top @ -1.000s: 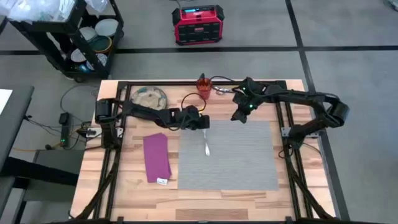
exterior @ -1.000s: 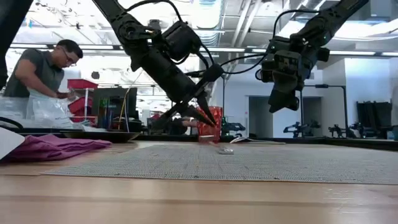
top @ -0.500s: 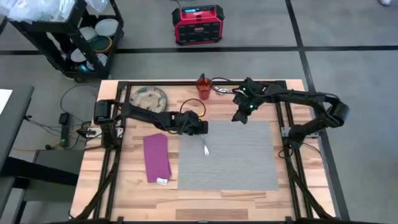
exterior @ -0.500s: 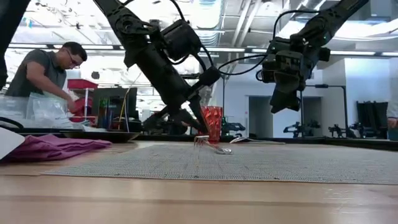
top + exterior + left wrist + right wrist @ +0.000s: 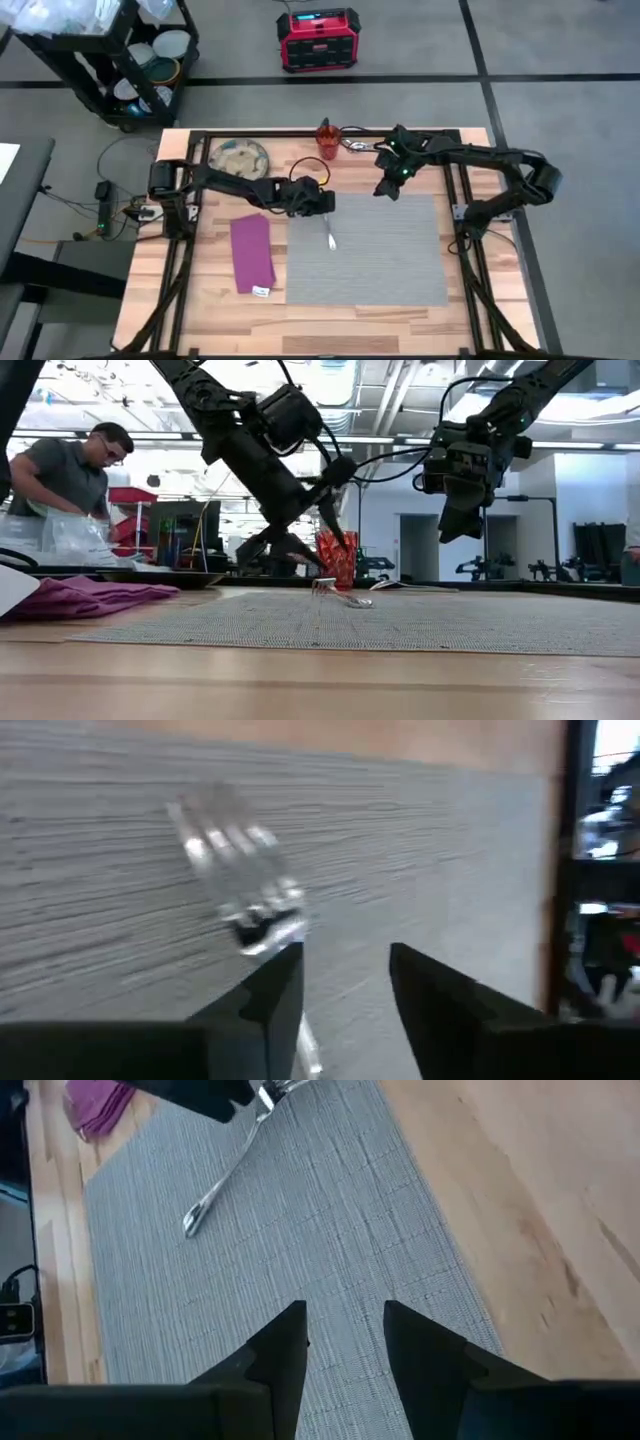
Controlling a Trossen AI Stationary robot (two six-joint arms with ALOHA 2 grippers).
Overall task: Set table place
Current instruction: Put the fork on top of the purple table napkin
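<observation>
A steel fork [image 5: 329,233] lies flat on the grey woven mat [image 5: 380,260], tines toward the far edge. My left gripper [image 5: 322,203] hovers open just above the tines [image 5: 225,835], touching nothing. Over the mat's far edge my right gripper [image 5: 345,1335] hangs open and holds nothing. The magenta napkin [image 5: 252,253] lies on the table left of the mat. The speckled plate [image 5: 238,156] sits at the far left. The orange-red cup [image 5: 327,138] stands at the far edge, with more cutlery [image 5: 357,146] beside it.
A black wheeled cart [image 5: 140,55] with dishes and a red power unit [image 5: 318,38] stand on the floor beyond the table. In the low view a person [image 5: 60,470] works behind the table. The mat's near and right parts are bare.
My left gripper has risen off the fork and drawn back a little toward the table's left edge. The fork stays lying on the mat, and its tines now show in the low view.
</observation>
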